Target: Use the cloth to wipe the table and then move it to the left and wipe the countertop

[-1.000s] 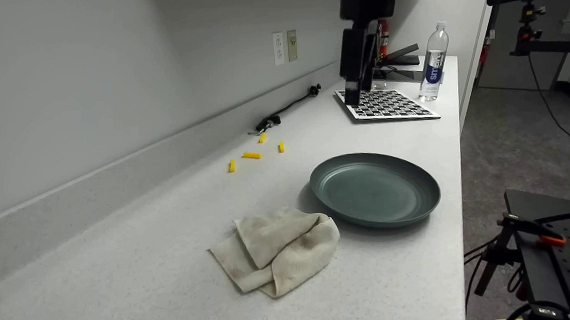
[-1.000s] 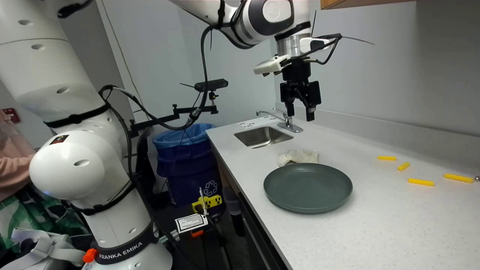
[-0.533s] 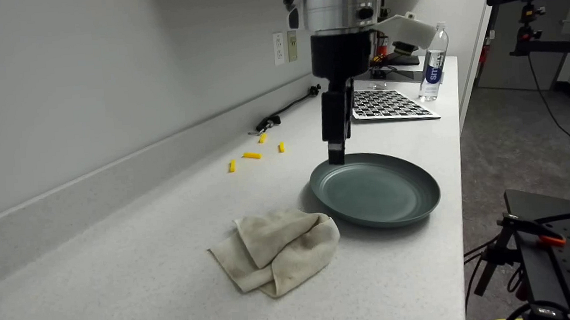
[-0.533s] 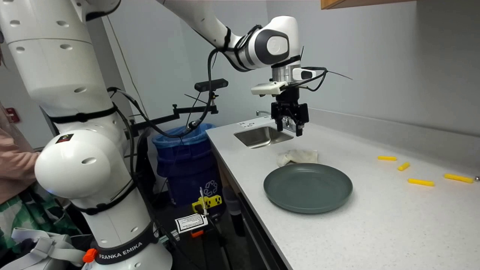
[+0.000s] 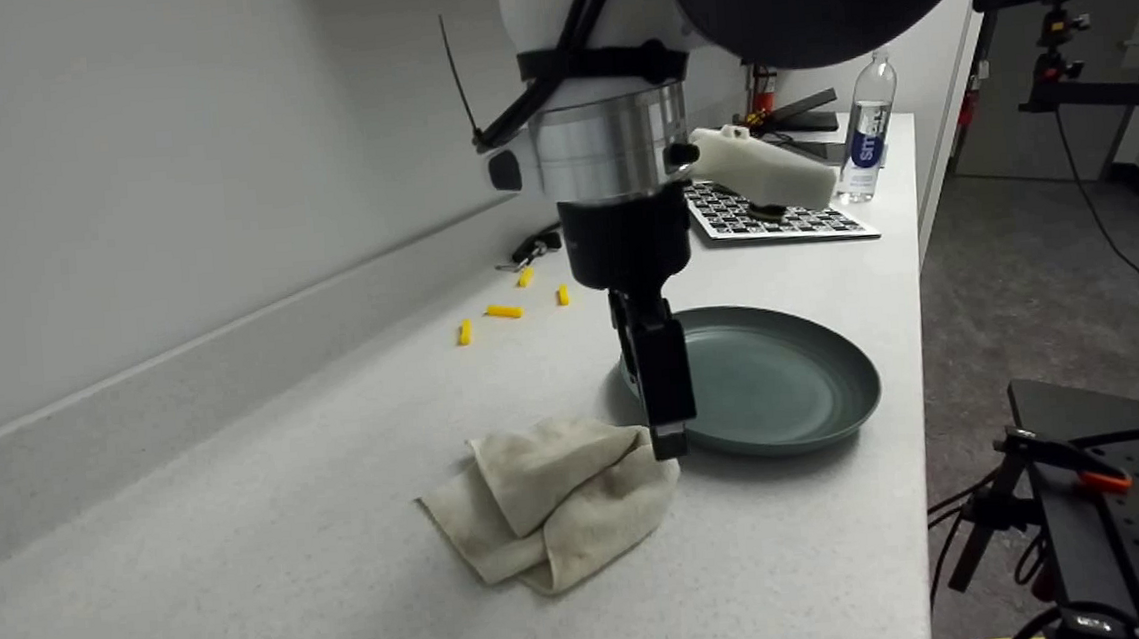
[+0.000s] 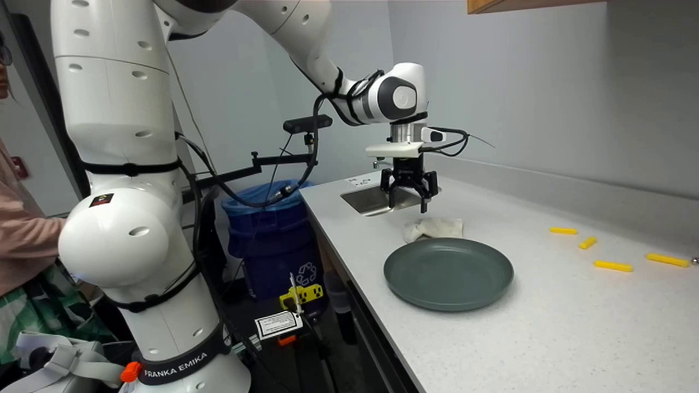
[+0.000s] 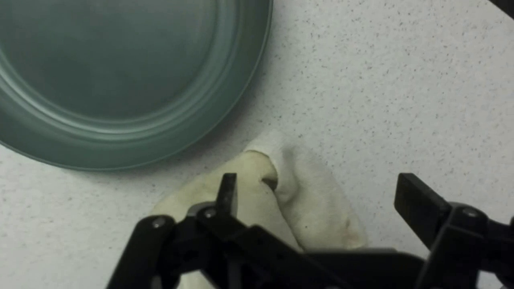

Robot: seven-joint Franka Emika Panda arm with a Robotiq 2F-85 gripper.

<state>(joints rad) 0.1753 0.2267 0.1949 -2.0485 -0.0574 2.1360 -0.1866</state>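
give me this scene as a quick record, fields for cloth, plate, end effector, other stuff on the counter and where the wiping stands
cloth: pale, crumpled, lying beside the plate, a gap between them in the wrist view
plate: dark green, round, flat on the countertop
end effector: open, holding nothing, above the cloth in the wrist view
yellow pieces: four, scattered
bottle: clear, upright, blue label
patterned board: black and white, lying flat, partly hidden
wiping: cloth not yet grasped, so none under way

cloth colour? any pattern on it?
The cloth is pale beige, with no visible pattern; it shows best in an exterior view.
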